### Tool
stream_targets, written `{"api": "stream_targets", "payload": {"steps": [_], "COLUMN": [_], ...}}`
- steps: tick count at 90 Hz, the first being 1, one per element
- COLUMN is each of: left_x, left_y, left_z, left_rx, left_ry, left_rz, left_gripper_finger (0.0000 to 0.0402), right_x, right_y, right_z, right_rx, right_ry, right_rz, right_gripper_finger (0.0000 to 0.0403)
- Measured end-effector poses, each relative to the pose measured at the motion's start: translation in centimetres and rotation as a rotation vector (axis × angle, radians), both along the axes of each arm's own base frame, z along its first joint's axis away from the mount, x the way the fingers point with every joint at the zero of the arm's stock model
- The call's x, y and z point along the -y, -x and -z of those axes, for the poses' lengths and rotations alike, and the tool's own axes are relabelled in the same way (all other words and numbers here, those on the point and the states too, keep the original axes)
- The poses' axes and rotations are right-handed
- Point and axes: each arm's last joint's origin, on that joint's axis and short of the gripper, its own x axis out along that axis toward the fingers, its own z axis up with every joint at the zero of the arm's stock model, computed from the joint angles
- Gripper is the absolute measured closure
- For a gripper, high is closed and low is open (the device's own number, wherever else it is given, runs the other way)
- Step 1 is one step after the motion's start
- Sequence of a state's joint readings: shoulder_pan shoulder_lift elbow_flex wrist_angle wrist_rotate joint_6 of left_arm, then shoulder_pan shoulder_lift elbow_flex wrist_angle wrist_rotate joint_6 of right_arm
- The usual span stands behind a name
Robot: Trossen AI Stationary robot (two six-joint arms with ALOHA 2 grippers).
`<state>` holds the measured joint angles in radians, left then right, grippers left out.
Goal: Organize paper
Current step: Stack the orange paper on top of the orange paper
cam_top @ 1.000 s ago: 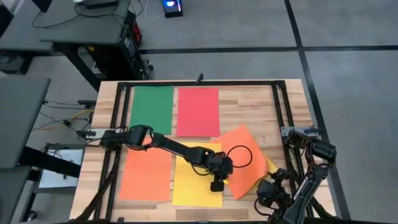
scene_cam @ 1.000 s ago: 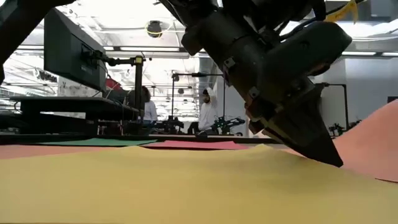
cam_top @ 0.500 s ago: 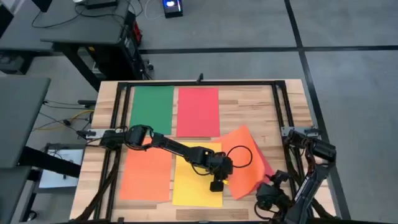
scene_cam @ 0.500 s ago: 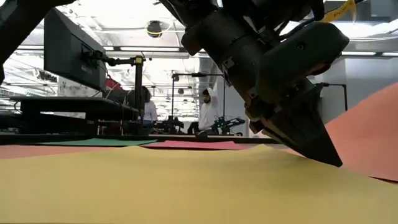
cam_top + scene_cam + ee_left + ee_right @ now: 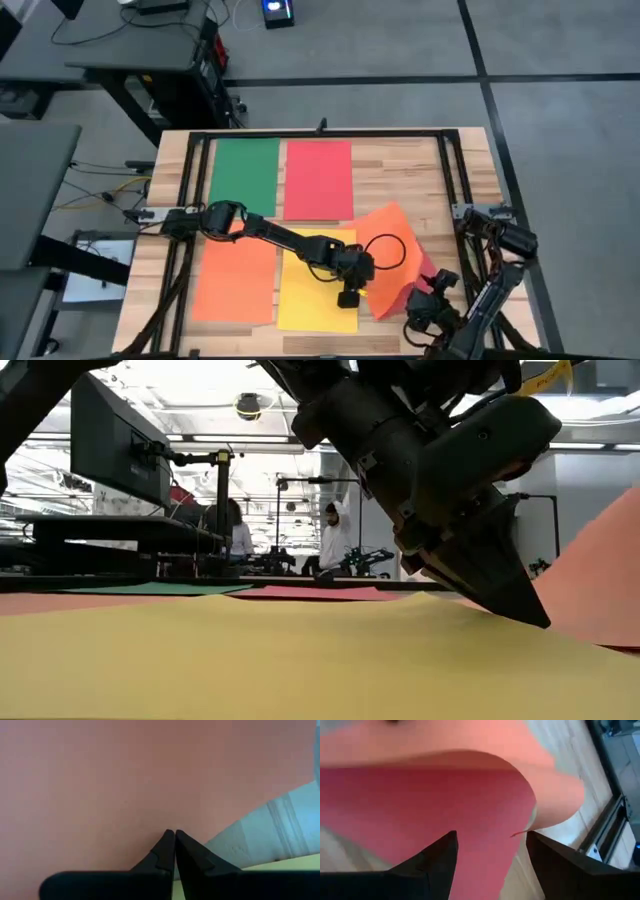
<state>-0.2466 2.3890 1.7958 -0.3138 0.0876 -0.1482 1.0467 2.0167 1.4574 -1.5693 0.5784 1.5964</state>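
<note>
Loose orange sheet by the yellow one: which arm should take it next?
Probably right. The right gripper sits open at the loose orange sheet with a pink-red sheet between its fingers. The left gripper, shut, presses the loose orange sheet.

paper (image 5: 250,212): green, red, orange, yellow flat | loose orange sheet (image 5: 390,258) curled over pink-red

Robotics lab: monitor (image 5: 118,438), workbenches (image 5: 140,50).

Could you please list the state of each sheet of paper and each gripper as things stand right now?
green sheet: flat.
pink-red sheet: flat.
orange sheet: flat.
yellow sheet: flat.
loose orange sheet: askew, lifted, curled.
loose pink-red sheet: under it.
left gripper: shut.
right gripper: open.
</note>
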Motion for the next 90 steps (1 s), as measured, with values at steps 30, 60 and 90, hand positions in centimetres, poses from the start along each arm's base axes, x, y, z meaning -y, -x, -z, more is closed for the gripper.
{"api": "stream_targets", "payload": {"steps": [30,60,90], "left_x": [0.0,0.0,0.0], "left_y": [0.0,0.0,0.0], "left_z": [0.0,0.0,0.0], "left_rx": [0.000,-0.001,-0.001], "left_ry": [0.001,0.001,0.001], "left_rz": [0.000,0.000,0.000], "left_gripper_finger": [0.0402,0.0402,0.0402], "right_x": [-0.2,-1.2,-2.5], "right_y": [-1.5,-2.5,-2.1], "right_z": [0.2,0.5,0.7], "right_rx": [0.236,0.414,0.513], "right_ry": [-0.027,-0.150,-0.269], "right_rz": [-0.024,-0.003,0.039], "right_gripper_finger": [0.0180,0.0180,0.0180]}}
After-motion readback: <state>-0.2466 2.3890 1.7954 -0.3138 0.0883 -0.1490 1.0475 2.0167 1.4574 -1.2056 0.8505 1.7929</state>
